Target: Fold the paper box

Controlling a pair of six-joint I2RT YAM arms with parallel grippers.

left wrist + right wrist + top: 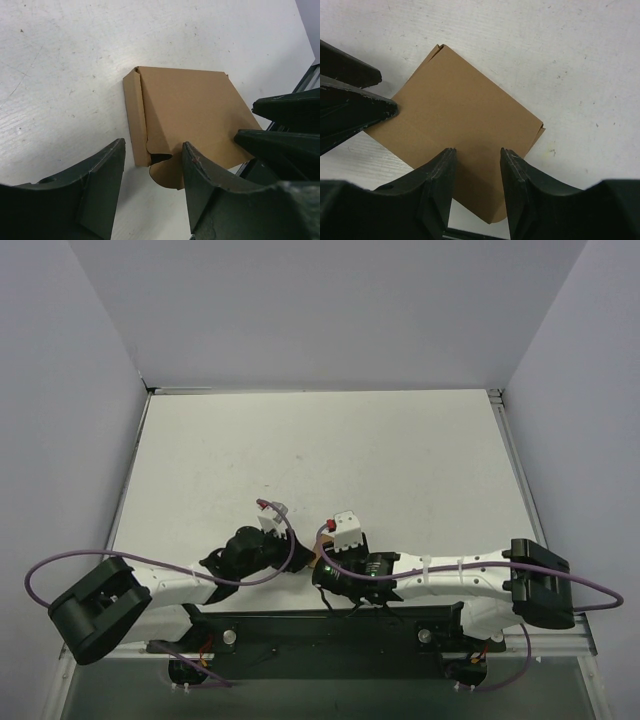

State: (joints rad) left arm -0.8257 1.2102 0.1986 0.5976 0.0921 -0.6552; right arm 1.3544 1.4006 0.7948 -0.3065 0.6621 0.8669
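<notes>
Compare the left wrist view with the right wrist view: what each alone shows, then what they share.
Only left wrist: a narrow side flap creased along the paper box edge, and a rounded tab beside a notch. Only right wrist: the box's plain face and layered edges at its right corner. Both: the box on the white table, with the left gripper and right gripper open over it.

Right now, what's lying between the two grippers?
The paper box, lying on the table between the left gripper and the right gripper; both wrist views show it.
</notes>
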